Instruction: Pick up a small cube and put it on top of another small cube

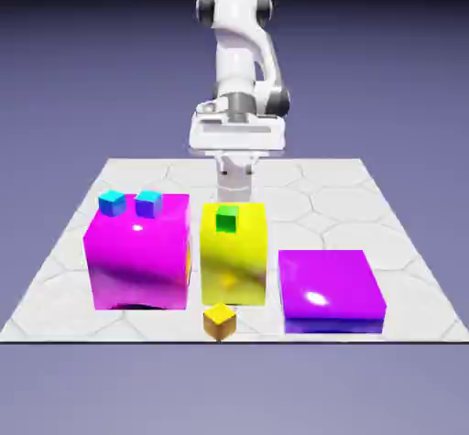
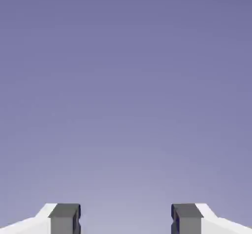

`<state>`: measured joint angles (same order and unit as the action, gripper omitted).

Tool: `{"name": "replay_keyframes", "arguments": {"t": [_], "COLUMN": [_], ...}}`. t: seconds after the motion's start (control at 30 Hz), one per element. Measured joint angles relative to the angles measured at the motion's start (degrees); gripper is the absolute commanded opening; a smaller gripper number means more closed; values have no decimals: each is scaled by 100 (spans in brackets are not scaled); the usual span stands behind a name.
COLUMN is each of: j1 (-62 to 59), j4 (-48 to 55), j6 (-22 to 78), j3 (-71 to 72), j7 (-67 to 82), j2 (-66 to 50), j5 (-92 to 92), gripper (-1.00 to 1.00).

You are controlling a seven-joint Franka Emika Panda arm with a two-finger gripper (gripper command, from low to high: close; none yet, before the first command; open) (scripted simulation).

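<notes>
Jaws point(image 2: 126, 219) are gaping empty, likely awaiting the orange cube point(image 1: 220, 321), sitting low before yellow block point(image 1: 233, 264).

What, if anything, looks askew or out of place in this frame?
Nothing looks spilled or visibly damaged. The small orange-yellow cube stands out mildly: it sits by the table's near edge, turned corner-first toward the camera. Also, the hand view shows only plain backdrop beyond the open gripper.

You had the small green cube point(image 1: 227, 219) on the yellow block point(image 1: 234, 264), with the small orange-yellow cube point(image 1: 220, 321) just nearer the camera.
</notes>
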<state>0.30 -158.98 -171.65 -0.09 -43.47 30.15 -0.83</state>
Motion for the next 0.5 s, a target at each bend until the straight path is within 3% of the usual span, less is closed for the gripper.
{"name": "replay_keyframes", "arguments": {"t": [0.5], "j1": [-496], "j4": [2510], "j6": [2933], "j3": [-116], "j7": [-1254], "j2": [-3115], "j5": [-1030], "gripper": [0]}}
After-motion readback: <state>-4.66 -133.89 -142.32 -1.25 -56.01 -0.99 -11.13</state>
